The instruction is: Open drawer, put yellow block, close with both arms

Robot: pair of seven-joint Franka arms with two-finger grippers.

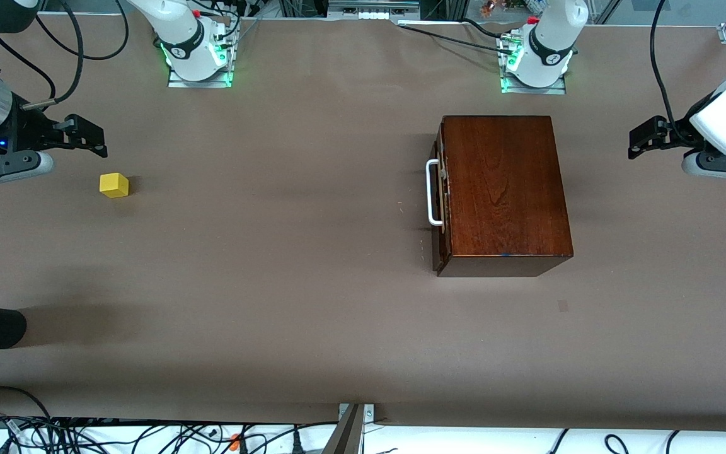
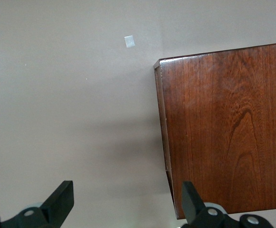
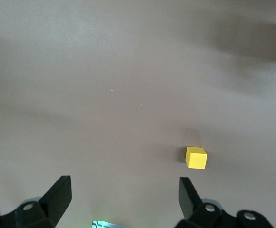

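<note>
On the tabletop (image 1: 312, 302), the drawer (image 1: 442, 189) sits shut, both the left gripper (image 2: 126, 202) and right gripper (image 3: 123, 199) spread wide and empty; a misjudged descent could knock the yellow block (image 1: 114, 185) away.

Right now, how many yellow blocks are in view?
1. The yellow block sits on the bare table toward the right arm's end, beside the open right gripper. The closed drawer could hide others.
</note>
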